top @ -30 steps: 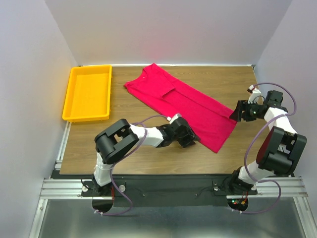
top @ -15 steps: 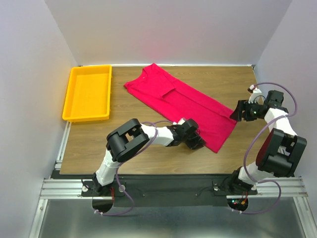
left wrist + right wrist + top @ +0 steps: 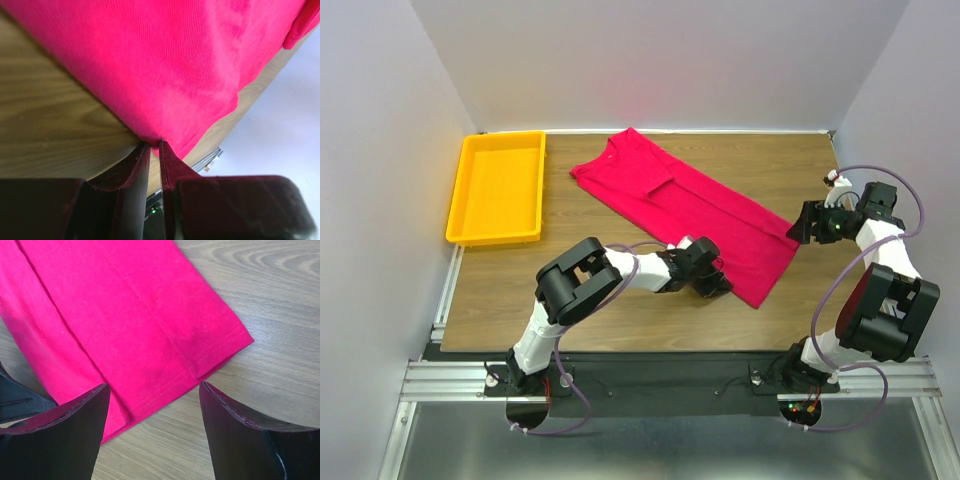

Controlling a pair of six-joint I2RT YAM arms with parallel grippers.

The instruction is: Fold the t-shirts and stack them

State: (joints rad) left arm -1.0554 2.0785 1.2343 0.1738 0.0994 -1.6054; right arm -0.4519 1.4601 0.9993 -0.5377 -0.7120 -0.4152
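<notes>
Tray [image 3: 457,215]: yellow, at the far left of the bench [image 3: 590,310], unmoved over the last second. Shirt [image 3: 690,205]: red, folded into a long band lying flat and slantwise across mid-bench, collar end far and just right of the tray, hem end near and to the right, one sleeve turned in on top; its outline matches that of a second ago, save for the near edge at the left gripper. Left gripper [image 3: 715,283]: low on the bench at the shirt's near long edge, close to the hem end; a second ago it sat further left along that edge, half a second ago very slightly further right, and the arm's elbow has swung right with it. In the left wrist view its tips [image 3: 154,145] are pressed almost together and pinch a small peak of the shirt [image 3: 165,65] edge, raised a little off the bench [image 3: 45,130]. Right gripper [image 3: 798,228]: at the hem's far right corner, in about the same spot as before, with the forearm shifted slightly right. In the right wrist view its fingers [image 3: 70,430] are spread wide [image 3: 153,385] above the stitched hem corner of the shirt [image 3: 125,315], not closed on it.
</notes>
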